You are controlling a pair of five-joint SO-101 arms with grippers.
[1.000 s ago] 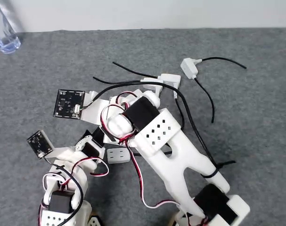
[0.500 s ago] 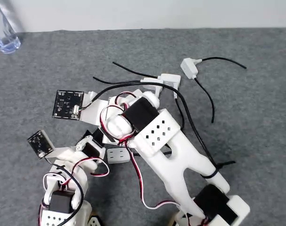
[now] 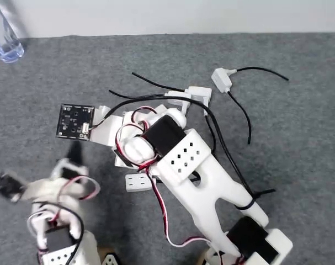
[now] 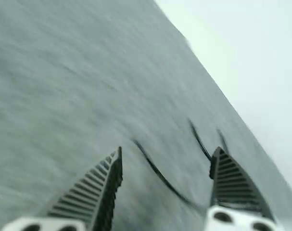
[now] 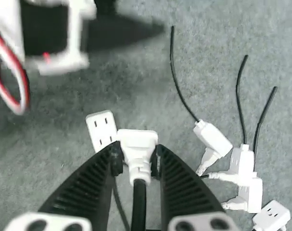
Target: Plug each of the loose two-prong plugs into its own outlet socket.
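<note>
A grey, felt-like mat (image 3: 299, 165) is covering the whole table. A plain white wall (image 3: 184, 16) is running along its far edge, and a clear container (image 3: 3, 41) is standing in the far corner. Thin black cords (image 3: 242, 118) are trailing loosely across the mat.

The right gripper (image 5: 136, 158) is pinching a white plug (image 5: 136, 143) between its black ribbed fingers (image 5: 95, 180), with the plug's black cord running back between them. That plug is held in the air, well above a small white outlet socket (image 5: 102, 129), which is lying flat with its slots facing up. The prongs are not in. From the high view, the socket is lying just beside the big white right arm (image 3: 206, 176), near the middle of the table.

A second plug (image 5: 213, 138) is lying off to one side, already in its socket, its cord stretching away. Just past it a cluster of white plugs and sockets (image 5: 247, 180) is resting together. An angled plug (image 3: 222, 80) is lying apart, toward the far side.

The left gripper (image 4: 165, 187) is hanging over the mat with its fingers spread wide, and blurred cords are lying beyond them.
</note>
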